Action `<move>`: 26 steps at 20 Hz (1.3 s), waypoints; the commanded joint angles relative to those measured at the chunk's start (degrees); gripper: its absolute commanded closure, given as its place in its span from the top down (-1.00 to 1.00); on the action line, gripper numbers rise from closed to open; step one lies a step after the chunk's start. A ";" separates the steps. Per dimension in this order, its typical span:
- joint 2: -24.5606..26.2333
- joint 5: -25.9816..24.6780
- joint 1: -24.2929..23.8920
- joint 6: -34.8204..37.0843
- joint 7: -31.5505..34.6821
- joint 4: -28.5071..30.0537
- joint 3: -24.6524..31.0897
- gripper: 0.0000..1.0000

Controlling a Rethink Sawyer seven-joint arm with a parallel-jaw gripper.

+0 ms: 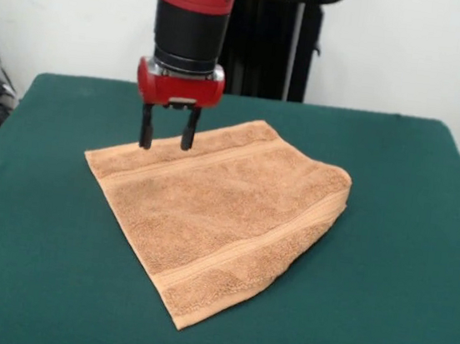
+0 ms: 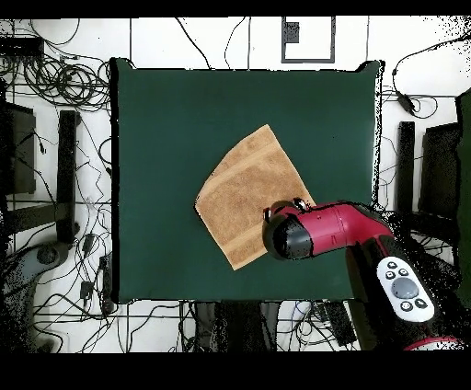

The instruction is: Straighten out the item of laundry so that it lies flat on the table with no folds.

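While hanging over the far-left edge of the towel [image 1: 217,212], as the front view shows it, fingers [image 1: 167,141] spread, nothing pinched between them, tips about level with the cloth surface or just above; hard to tell from this angle whether touching.

Towel resting on the green counter [image 1: 25,264], turned cornerwise, one point aimed away from the fingers toward the camera side of the front view. Most of the cloth spreading out below and to the right of the fingers in that view. Ribbed bands running slantwise, one just beneath the fingers, the other well apart near the opposite edge. Right-hand edge looking thick and rounded, so probably doubled over there: a fold with a second layer underneath, judged from the plump rim and the narrowed outline.

From overhead, wrist covering the towel's [image 2: 246,195] corner nearest the robot base, rest of the cloth stretching away from the fingers toward the counter's [image 2: 156,120] middle.

Coming move likely turning on that one relation: folded edge lying across the towel from the fingers, so upper layer to be caught near the fingers' side and carried over that edge, away from the base.

Nothing else on the counter; no obstacle. Cables and stands only off the counter's edges.
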 commanded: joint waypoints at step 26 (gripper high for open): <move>17.41 -4.10 6.98 -6.94 2.50 -7.95 -1.11 1.00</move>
